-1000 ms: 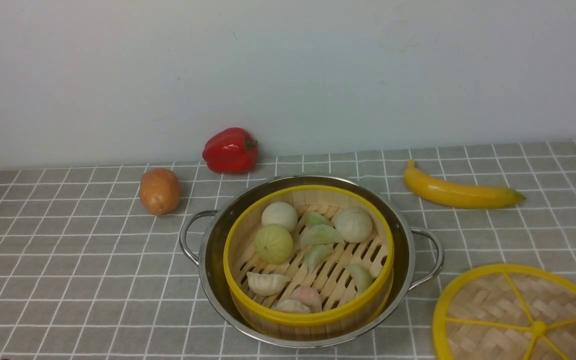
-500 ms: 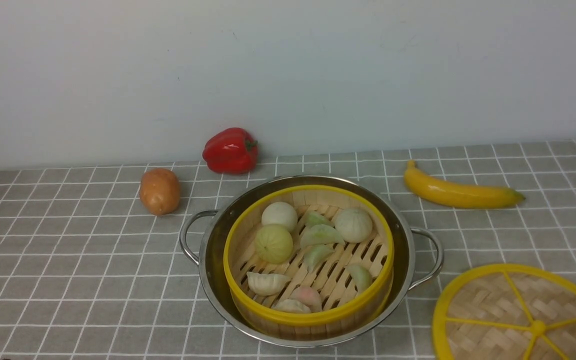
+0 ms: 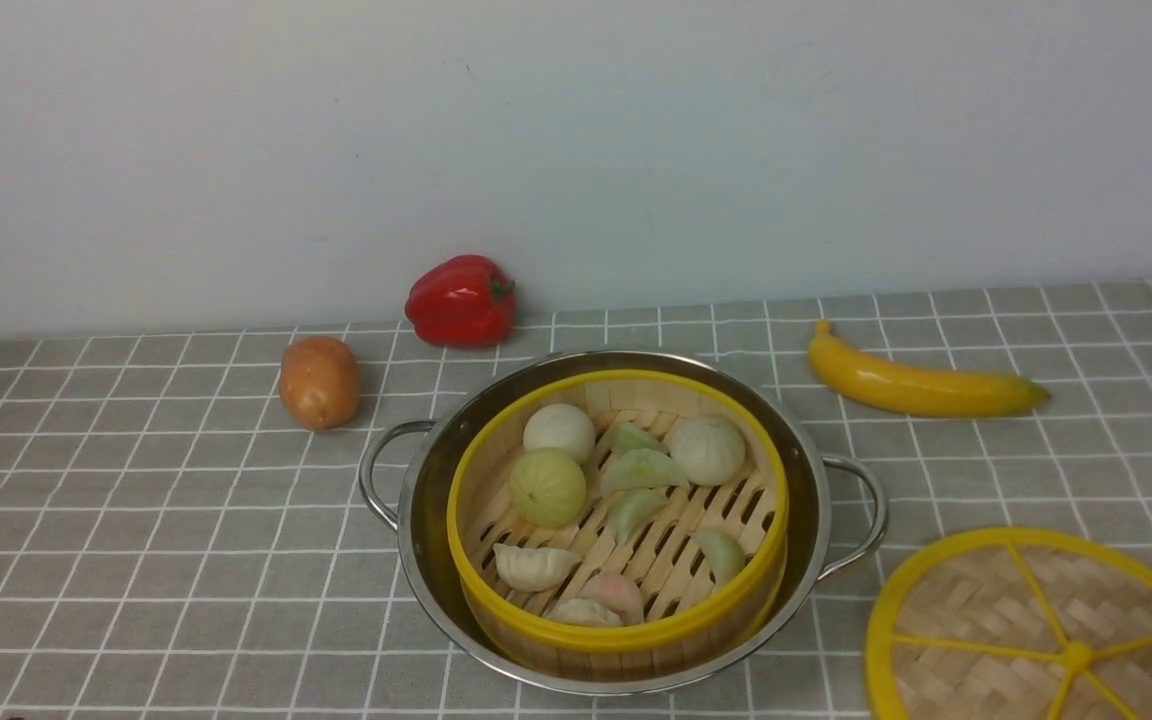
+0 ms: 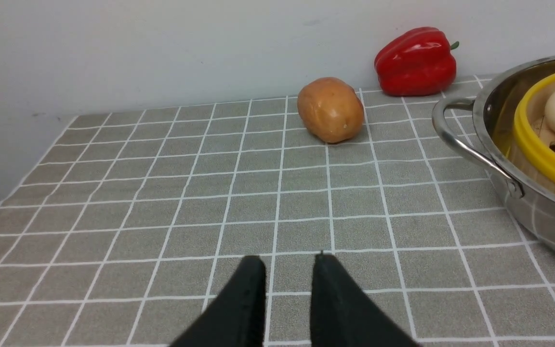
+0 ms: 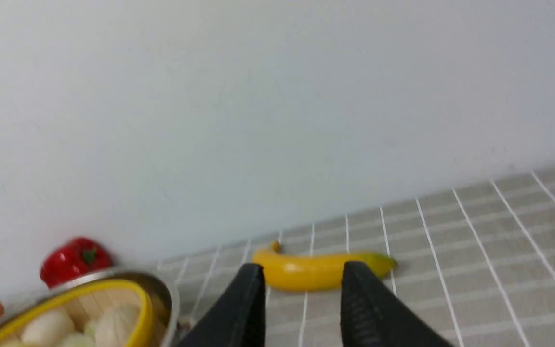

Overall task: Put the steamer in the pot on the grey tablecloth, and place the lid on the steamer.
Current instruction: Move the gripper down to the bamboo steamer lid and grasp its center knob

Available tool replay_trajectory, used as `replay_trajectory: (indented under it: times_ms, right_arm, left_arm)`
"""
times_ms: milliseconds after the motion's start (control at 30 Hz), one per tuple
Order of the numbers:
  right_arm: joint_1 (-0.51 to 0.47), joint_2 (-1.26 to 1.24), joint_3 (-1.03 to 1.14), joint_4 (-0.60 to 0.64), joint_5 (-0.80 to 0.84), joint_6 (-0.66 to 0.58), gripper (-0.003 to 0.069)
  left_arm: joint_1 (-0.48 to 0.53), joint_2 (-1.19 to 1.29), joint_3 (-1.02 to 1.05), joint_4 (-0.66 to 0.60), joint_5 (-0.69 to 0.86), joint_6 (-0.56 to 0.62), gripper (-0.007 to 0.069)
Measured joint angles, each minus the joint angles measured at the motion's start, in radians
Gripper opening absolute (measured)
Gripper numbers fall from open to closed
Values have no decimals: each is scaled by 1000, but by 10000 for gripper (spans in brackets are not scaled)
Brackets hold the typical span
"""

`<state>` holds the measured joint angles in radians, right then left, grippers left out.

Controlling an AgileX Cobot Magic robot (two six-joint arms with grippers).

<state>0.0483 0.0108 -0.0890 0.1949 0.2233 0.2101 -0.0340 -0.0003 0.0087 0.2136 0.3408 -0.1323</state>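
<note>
Two spread, empty claws: left gripper (image 4: 288, 260) and right gripper (image 5: 302, 267).
I see the steamer (image 3: 616, 640) seated inside the pot (image 3: 433, 520) at lower centre of the front frame, on the grey tablecloth (image 3: 136, 560); the lid (image 3: 996, 620) lies flat at lower right, apart from the pot, partly cut off by the frame edge.

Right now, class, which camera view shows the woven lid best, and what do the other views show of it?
The front view: the lid lies flat on the grey tablecloth, right of the pot, weave and yellow spokes clear, though the frame's edge crops it. Neither wrist view shows it.
</note>
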Motion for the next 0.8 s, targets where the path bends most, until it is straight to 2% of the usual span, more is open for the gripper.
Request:
replay_trajectory:
  times_ms: [100,300,500,633,800]
  right_arm:
    - [0,58,-157,13,88,-33,243]
    - [0,229,-469,52,527,-125,243]
    - [0,337,-590,67,651,-164,243]
    - [0,509,-697,42,955,-338,243]
    - [11,690,-749,53,1000,-418,243]
  left_arm:
    - [0,0,0,1,0,0,149]
    - [0,0,0,1,-1,0,160]
    - [0,0,0,1,-1,0,170]
    - [0,0,0,1,-1,0,181]
    - [0,0,0,1,-1,0,191]
